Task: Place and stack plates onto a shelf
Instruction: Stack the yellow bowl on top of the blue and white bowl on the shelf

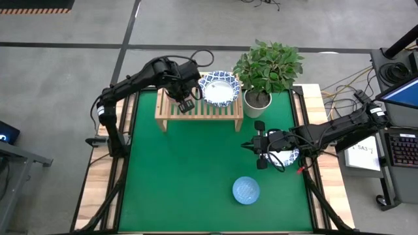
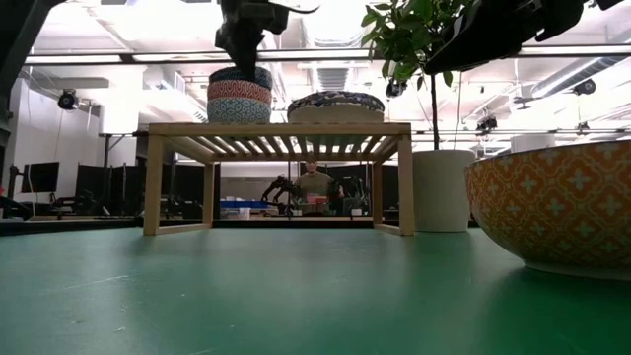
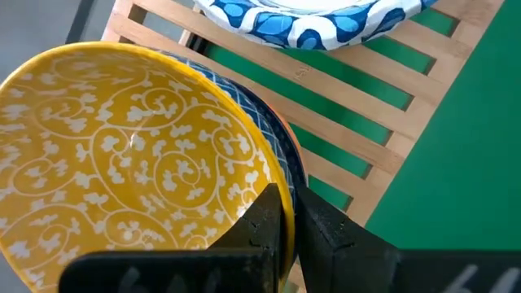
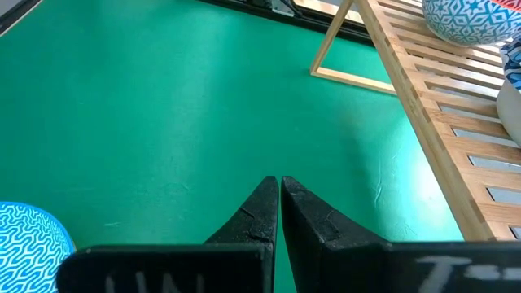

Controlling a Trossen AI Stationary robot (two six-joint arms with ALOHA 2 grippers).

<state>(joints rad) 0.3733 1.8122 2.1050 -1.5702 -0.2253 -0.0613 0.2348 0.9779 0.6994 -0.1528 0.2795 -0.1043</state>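
Note:
My left gripper (image 3: 289,216) is over the left part of the light-wood shelf (image 1: 199,112), shut on the yellow plate (image 3: 122,155). This plate lies nested in a blue-patterned one (image 3: 273,122) and an orange one, and the stack (image 2: 240,96) stands on the slats. The wide white plates with blue rims (image 1: 219,89) are stacked on the shelf's right part. A light blue plate (image 1: 246,190) rests on the green mat. Another white plate (image 2: 552,202) with a blue rim sits on the mat under my right arm. My right gripper (image 4: 279,203) hovers shut and empty over the mat. My left gripper pinches the yellow plate's rim (image 3: 281,175), one finger (image 3: 262,224) inside the bowl of the plate and the other (image 3: 330,232) outside. The fingers come down from above. The plate sits upright, nested on top of the stack on the shelf.
A potted plant in a white pot (image 1: 258,99) stands at the shelf's right end. Wooden strips edge the green mat (image 1: 196,170), which has open room in front of the shelf. A person (image 2: 315,182) sits in the room beyond.

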